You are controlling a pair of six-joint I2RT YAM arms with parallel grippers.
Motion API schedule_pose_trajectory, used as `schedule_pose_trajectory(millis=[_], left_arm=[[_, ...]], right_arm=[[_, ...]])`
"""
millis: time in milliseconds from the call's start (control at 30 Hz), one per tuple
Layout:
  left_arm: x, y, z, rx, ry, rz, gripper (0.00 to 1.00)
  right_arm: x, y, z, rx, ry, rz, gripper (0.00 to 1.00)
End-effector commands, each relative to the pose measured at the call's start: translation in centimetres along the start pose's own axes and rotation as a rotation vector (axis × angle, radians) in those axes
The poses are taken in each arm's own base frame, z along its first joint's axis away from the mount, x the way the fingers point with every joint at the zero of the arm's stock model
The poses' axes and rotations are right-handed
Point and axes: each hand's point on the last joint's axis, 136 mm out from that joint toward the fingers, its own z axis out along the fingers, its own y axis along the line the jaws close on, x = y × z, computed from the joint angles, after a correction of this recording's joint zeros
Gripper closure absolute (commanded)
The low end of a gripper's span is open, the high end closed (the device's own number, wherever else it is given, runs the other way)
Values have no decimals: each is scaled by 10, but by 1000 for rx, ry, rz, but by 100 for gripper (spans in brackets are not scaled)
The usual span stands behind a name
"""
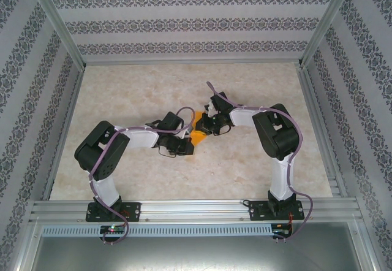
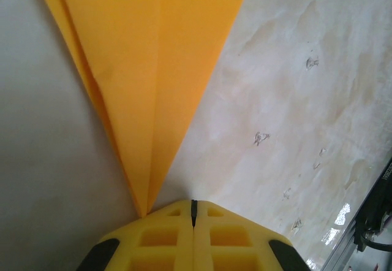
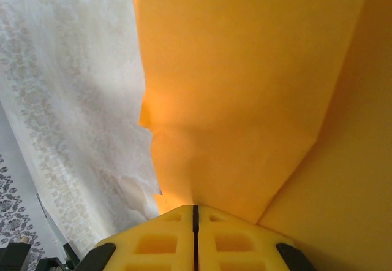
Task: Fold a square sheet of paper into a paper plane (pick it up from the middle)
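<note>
Paper plane [image 2: 153,68] (orange, centre crease) over table [image 2: 294,99], right end effector [image 3: 196,208] pinching its edge, left end effector [image 2: 193,205] pressed together just beside its point

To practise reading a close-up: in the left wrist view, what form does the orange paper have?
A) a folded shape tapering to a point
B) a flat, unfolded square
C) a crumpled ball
A: the orange paper narrows to a tip by the shut left fingers, with a crease down its middle.
</note>
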Motion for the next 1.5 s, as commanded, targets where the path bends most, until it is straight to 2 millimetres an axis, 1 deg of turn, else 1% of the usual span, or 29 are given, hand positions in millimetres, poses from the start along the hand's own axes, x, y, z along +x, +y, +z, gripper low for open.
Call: schedule_pose_trajectory(millis=[0,167,233,333,433,567,700,833,933,1000,1133,1233,1300,1467], left_arm=[[-9,-16,-15,-8,-27,49,100],[-48,-38,-32,11,-164,106,100],[-62,-40,-36,-2,-210,116,100],[-75,-26,-32,-40,-228,99,100],[-82,-14,-25,-83,-240,102,100],[-86,2,-17,-143,-230,113,100],[-83,14,-9,-168,-209,115,100],[-75,27,-3,-211,-177,115,100],[-65,39,-1,-253,-149,125,100],[-56,49,3,-273,-116,123,100],[-39,64,10,-298,-70,118,100],[-28,75,12,-323,-42,120,100],[-20,80,12,-334,-24,115,100],[-7,86,12,-336,5,107,100]], right_arm=[[11,-35,12,108,12,35,92],[13,-28,13,84,13,28,92],[14,-25,13,74,12,22,92],[15,-20,13,54,13,25,92],[14,-16,12,35,13,24,93],[12,-11,10,17,4,27,93],[9,-9,9,9,-3,30,92],[4,-6,7,5,-15,28,93],[-3,-1,5,-7,-32,26,91],[-9,7,3,-26,-50,19,91],[-18,16,1,-44,-72,11,91],[-24,12,4,-36,-72,21,91],[-27,5,4,-2,-80,25,91],[-40,-13,-1,80,-101,27,92]])
